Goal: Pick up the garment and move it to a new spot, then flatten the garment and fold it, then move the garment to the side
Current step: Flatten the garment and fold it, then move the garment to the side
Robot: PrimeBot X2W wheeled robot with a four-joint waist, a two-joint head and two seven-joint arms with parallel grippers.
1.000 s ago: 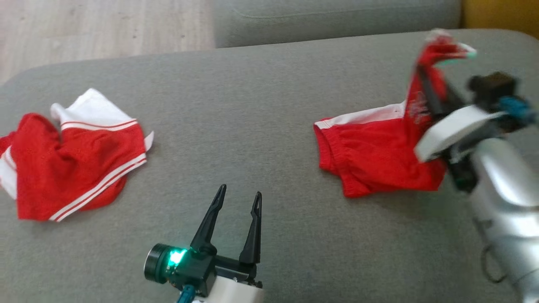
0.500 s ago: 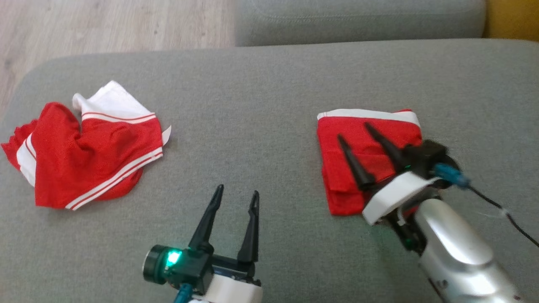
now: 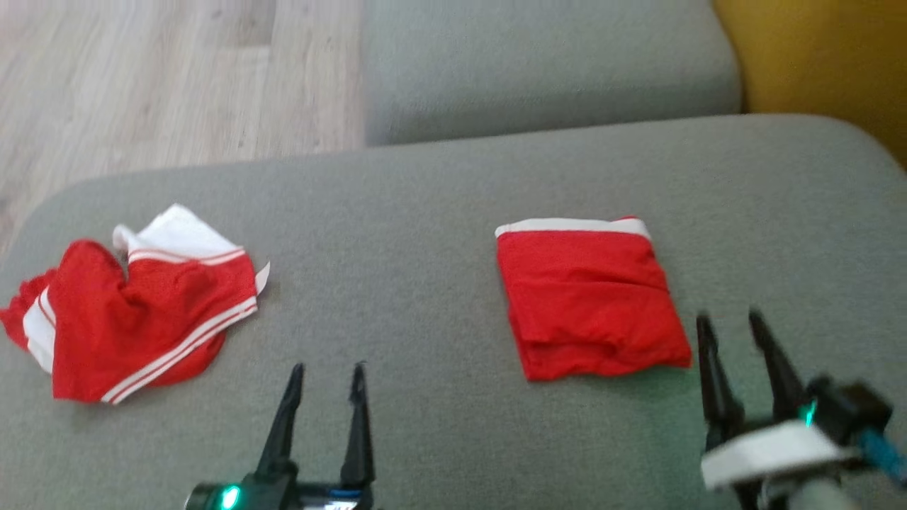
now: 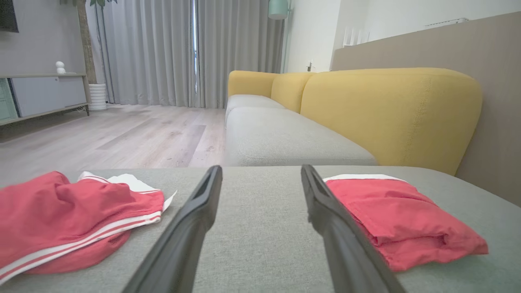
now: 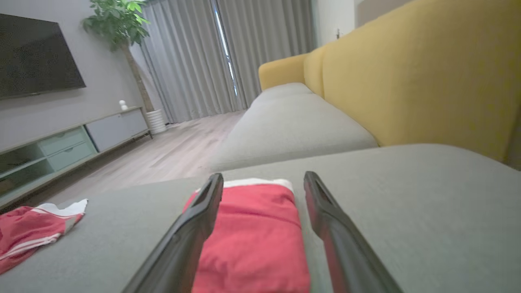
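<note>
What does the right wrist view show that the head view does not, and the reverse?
Right wrist view: a television, a plant, curtains and a low cabinet. Head view: the left gripper, open above the grey cushion. Shared: the folded garment, the crumpled garment, the open right gripper and the yellow backrest.

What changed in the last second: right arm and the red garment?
The right gripper let go of the red garment: a second ago it held a flap raised; now it is open and drawn back toward the robot, clear of the cloth, which lies folded flat on the grey cushion. Unchanged: left gripper open and empty, crumpled red-and-white garment at the left.
</note>
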